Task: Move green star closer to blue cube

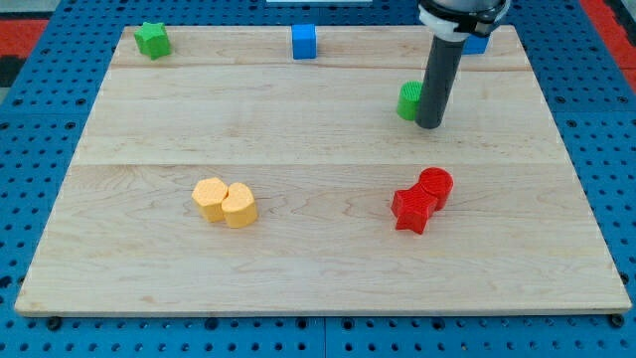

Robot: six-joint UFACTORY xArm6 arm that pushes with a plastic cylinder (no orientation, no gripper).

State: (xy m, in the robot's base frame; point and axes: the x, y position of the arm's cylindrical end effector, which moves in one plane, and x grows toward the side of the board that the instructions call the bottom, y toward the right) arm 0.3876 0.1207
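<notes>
The green star (152, 39) sits near the board's top left corner. The blue cube (304, 41) sits at the top edge, near the middle, well to the star's right. My tip (430, 124) rests on the board at the view's upper right, far from both. It stands just right of a green cylinder (408, 100), touching or nearly touching it.
A second blue block (478, 44) is partly hidden behind the rod at the top right. A red star (412, 208) and a red cylinder (435, 185) touch at the lower right. Two yellow blocks (225, 202) touch at the lower left. The wooden board (318, 278) lies on a blue pegboard.
</notes>
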